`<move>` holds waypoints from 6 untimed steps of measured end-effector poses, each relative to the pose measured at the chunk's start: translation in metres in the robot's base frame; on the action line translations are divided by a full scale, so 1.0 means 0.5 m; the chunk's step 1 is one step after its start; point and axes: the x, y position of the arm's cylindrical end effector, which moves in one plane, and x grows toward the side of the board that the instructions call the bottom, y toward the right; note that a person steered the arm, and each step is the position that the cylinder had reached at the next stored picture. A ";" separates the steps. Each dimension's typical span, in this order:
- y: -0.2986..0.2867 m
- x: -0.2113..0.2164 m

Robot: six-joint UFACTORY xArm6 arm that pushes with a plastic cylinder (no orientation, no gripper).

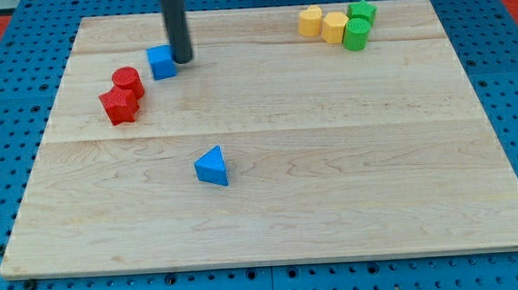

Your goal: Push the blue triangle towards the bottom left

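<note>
Rod's tip (183,60) rests just right of the blue cube (161,61), upper left; no gripper fitted, nothing grasped; blue triangle (212,166) well below, untouched.

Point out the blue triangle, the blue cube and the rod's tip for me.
blue triangle (211,166), camera view, its front face.
blue cube (161,62), camera view, its front face.
my tip (183,59), camera view, the rod's very end, beside the blue cube's right edge.
</note>
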 end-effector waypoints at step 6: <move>0.171 0.333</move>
